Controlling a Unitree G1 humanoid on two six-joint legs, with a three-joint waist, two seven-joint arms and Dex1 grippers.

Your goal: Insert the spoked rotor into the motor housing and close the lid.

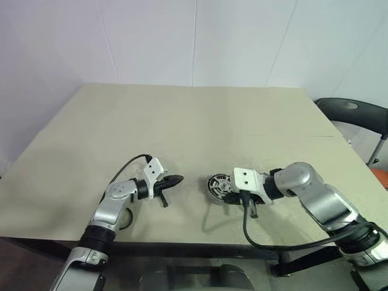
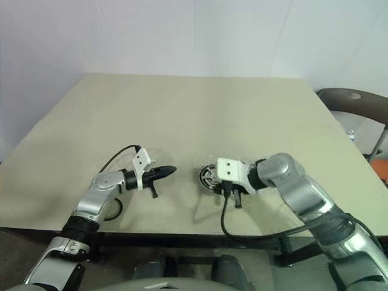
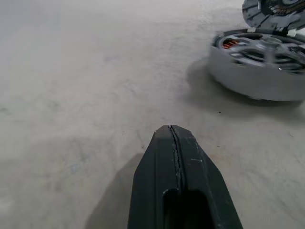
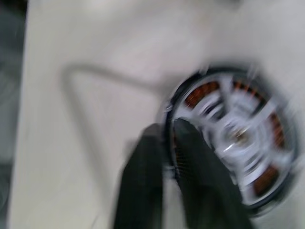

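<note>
While the spoked rotor (image 4: 238,136) is seen already seated in the motor housing (image 3: 257,71), with copper windings showing between its spokes, the lid (image 3: 274,12) is not yet closed over it and is glimpsed just beyond the housing in the left wrist view, largely cut off. The housing stands near the front edge of the table (image 1: 200,127), slightly right of centre. The right gripper (image 4: 167,143) is placed at the housing's rim, one finger outside the wall and one just inside it, with a narrow gap between them; whether the rim is being pinched or merely straddled cannot be told, as that view is smeared by motion. The left gripper (image 3: 174,138) is pressed together, holds nothing, and hovers to the left of the housing, well apart from it. A risk is judged to lie in the inner finger: if it is drawn away carelessly, the rotor could be tilted or lifted off its seat, or the housing dragged toward the table edge. A lid set down on a tilted rotor would be expected to jam. From the head views, the lid is masked by the right wrist and cannot be made out.
</note>
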